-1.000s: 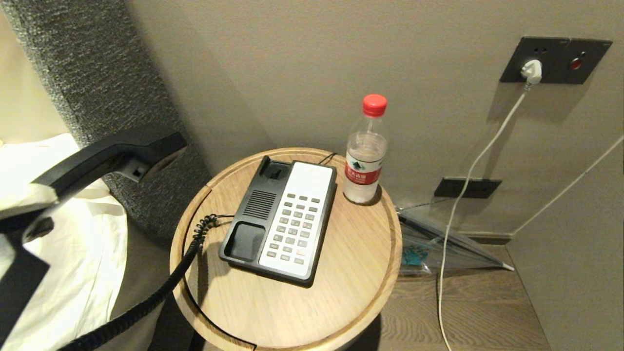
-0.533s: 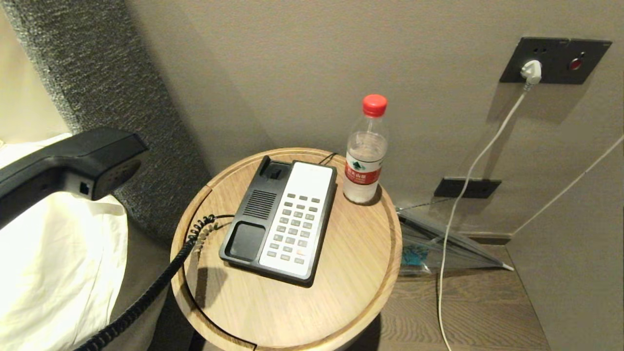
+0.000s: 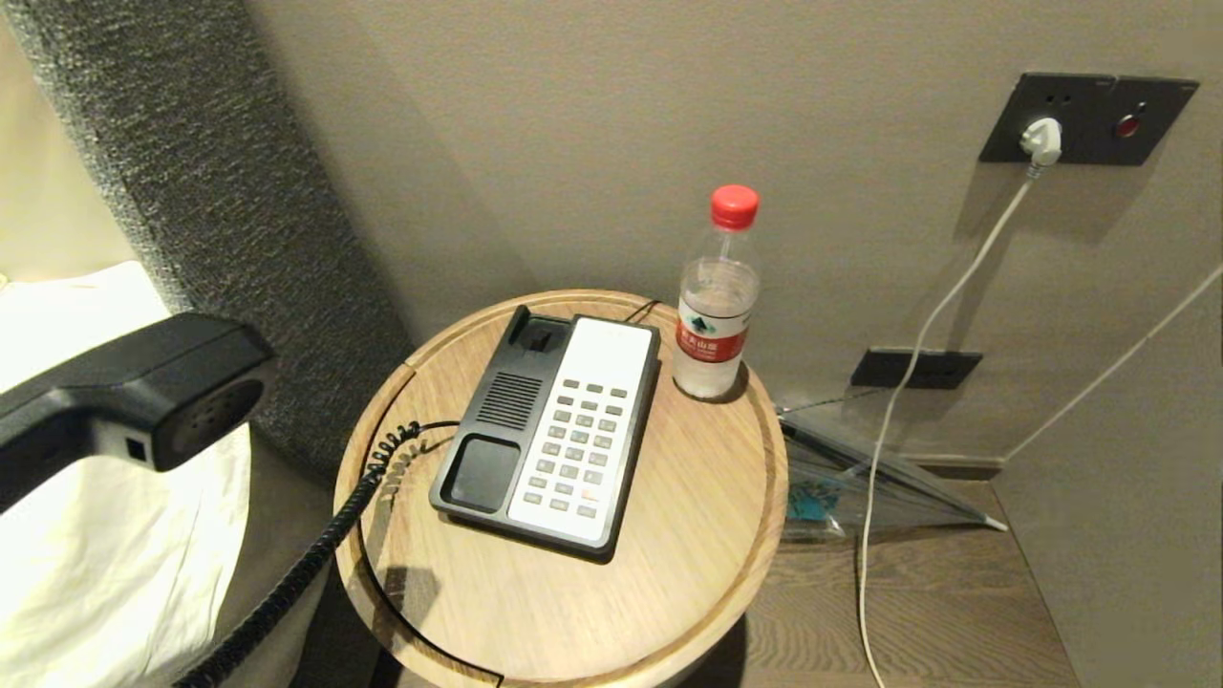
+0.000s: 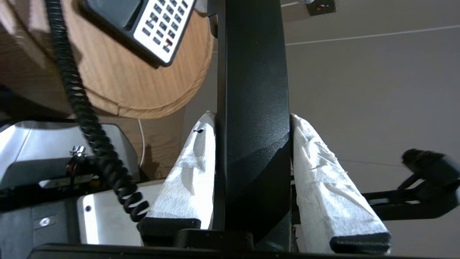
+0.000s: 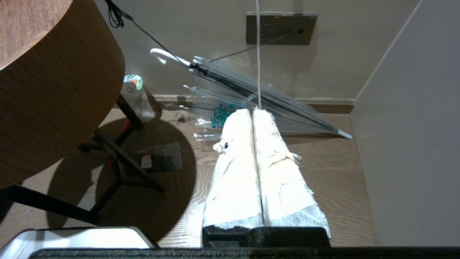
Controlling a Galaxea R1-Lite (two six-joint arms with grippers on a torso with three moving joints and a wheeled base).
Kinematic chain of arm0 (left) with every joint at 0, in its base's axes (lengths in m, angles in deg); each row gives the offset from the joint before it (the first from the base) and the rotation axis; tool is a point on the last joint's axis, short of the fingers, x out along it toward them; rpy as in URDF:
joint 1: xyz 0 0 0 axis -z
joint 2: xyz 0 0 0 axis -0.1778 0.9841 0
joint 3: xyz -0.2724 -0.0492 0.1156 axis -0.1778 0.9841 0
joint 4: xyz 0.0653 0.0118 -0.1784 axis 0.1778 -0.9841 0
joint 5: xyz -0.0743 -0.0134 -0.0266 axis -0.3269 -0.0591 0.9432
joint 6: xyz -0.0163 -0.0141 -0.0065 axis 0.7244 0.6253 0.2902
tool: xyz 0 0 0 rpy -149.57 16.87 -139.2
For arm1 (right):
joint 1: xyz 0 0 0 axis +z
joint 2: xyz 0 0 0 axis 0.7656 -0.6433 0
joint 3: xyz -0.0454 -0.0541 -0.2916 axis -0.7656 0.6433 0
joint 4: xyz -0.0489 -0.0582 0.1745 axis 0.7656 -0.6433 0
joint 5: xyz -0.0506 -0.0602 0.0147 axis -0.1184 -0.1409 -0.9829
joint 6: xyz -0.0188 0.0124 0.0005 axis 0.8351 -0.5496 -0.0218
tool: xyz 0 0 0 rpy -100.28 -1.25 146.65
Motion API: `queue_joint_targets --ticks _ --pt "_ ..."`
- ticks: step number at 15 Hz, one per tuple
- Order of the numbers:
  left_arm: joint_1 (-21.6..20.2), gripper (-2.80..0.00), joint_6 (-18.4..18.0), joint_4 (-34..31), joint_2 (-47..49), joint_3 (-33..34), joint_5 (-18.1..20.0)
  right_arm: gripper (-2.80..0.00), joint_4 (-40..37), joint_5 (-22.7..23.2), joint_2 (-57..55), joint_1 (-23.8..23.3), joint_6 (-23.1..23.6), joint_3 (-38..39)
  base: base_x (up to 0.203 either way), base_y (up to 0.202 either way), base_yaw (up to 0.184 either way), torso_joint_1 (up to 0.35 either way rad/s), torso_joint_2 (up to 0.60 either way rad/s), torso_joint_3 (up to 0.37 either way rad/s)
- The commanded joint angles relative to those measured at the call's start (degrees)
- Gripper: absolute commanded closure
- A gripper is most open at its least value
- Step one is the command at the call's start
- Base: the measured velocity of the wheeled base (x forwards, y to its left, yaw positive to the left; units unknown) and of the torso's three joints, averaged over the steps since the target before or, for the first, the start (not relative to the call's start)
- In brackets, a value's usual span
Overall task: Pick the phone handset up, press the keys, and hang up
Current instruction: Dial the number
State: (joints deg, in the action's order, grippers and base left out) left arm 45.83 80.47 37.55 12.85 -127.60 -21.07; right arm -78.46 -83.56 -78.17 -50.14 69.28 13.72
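The round wooden table point(image 3: 669, 573) carries the phone base point(image 3: 549, 430), its cradle empty and keypad point(image 3: 573, 449) facing up, with a water bottle point(image 3: 715, 306) just beside its far corner; the phone handset point(image 3: 124, 387) hangs off the table's left side over the bed, its coiled cord point(image 3: 315, 554) trailing to the table edge; the left gripper point(image 4: 253, 122) has its wrapped fingers point(image 4: 194, 158) clamped on the handset's shaft; the right gripper point(image 5: 253, 115) hangs low by the floor, jaws together; pickup looks done, so key-pressing comes next, which calls for a free fingertip brought down onto the keypad, probably the right arm's.
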Motion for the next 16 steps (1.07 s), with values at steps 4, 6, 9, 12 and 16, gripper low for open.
queue_joint_targets --ticks 4,6,9,12,16 --pt "0.0 0.00 0.2 1.5 -2.1 1.3 0.4 0.00 0.0 0.0 0.0 0.0 0.0 0.0 0.000 0.000 0.000 0.000 0.00 0.000" --pt "0.0 0.00 0.6 7.0 -2.5 3.1 2.8 0.00 0.0 0.0 0.0 0.0 0.0 0.1 0.000 0.000 0.000 0.000 0.00 0.000" --pt "0.0 0.00 0.8 11.1 -3.1 5.3 6.7 0.00 0.0 0.0 0.0 0.0 0.0 0.1 0.000 0.000 0.000 0.000 0.00 0.000" --pt "0.0 0.00 0.8 11.3 -3.2 6.1 6.6 0.00 0.0 0.0 0.0 0.0 0.0 0.0 0.000 0.000 0.000 0.000 0.00 0.000" --pt "0.0 0.00 1.1 11.4 -3.3 5.8 6.1 0.00 0.0 0.0 0.0 0.0 0.0 0.0 0.000 0.000 0.000 0.000 0.00 0.000"
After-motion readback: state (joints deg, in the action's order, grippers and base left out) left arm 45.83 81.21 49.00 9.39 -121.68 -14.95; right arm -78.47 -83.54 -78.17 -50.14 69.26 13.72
